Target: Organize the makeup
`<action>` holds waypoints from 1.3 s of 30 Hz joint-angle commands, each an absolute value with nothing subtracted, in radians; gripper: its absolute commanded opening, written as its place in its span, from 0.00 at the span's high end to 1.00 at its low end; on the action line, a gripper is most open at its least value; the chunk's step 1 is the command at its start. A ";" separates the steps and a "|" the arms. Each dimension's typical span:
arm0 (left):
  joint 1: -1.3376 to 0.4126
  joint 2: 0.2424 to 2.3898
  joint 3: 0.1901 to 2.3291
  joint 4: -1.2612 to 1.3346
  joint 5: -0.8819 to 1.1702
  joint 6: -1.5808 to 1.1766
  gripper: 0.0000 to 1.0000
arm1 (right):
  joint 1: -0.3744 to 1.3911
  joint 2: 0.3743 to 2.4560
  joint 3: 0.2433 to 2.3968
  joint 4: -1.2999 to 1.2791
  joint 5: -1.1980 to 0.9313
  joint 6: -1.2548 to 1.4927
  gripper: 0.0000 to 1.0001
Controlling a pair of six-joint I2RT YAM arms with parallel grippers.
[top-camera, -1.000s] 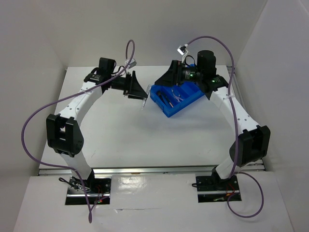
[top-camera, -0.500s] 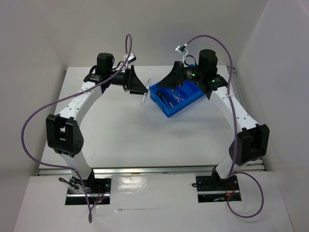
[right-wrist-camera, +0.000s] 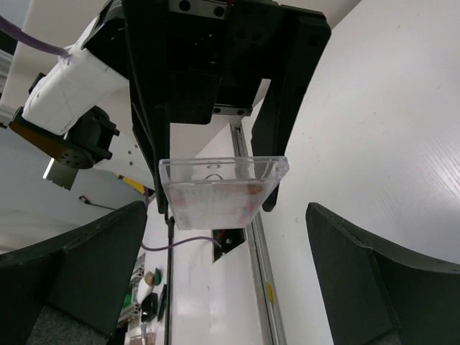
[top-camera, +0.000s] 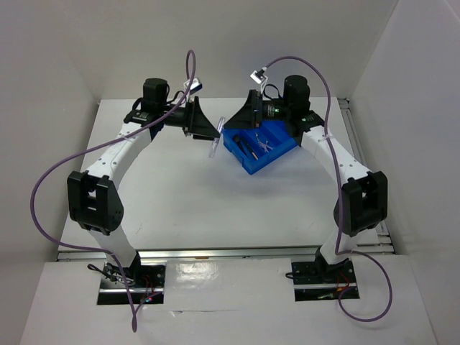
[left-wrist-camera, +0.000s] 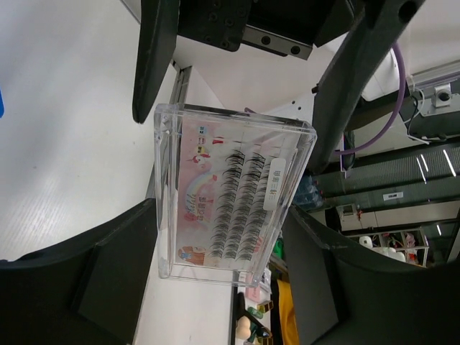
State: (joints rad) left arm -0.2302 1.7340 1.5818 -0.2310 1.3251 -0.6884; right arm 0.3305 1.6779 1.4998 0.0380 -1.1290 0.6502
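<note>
Top external | left arm outstretched | left fingers (top-camera: pixel 206 129) hold clear case (left-wrist-camera: pixel 233 194)

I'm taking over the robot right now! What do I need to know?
Left gripper: shut on the clear lash case, held in the air beside the blue tray.
Right gripper: open and empty, facing the case.
Done: black brushes and lilac scissors lie in the tray.
To do: get the lash case into the tray, probably by a handover. No other makeup is on the table.
</note>
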 commanded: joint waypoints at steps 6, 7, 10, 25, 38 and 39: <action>-0.224 1.687 1.578 -0.204 1.364 -0.672 0.84 | 0.380 1.712 1.574 0.166 -1.157 0.701 0.01; -0.224 1.687 1.578 -0.204 1.364 -0.672 0.84 | 0.380 1.712 1.574 0.179 -1.157 0.712 0.01; -0.224 1.697 1.578 -0.216 1.364 -0.661 0.85 | 0.380 1.721 1.574 0.205 -1.157 0.723 0.07; -0.224 1.706 1.560 -0.225 1.364 -0.650 0.87 | 0.390 1.721 1.583 0.258 -1.135 0.764 0.25; -0.215 1.706 1.560 -0.225 1.364 -0.650 0.88 | 0.408 1.750 1.605 0.258 -1.135 0.776 0.33; -0.215 1.706 1.560 -0.225 1.364 -0.650 0.88 | 0.408 1.750 1.605 0.258 -1.126 0.776 0.36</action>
State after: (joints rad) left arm -0.2207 1.7321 1.5658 -0.2348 1.3476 -0.6769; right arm 0.3885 1.7588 1.5471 0.1791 -1.1225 0.7757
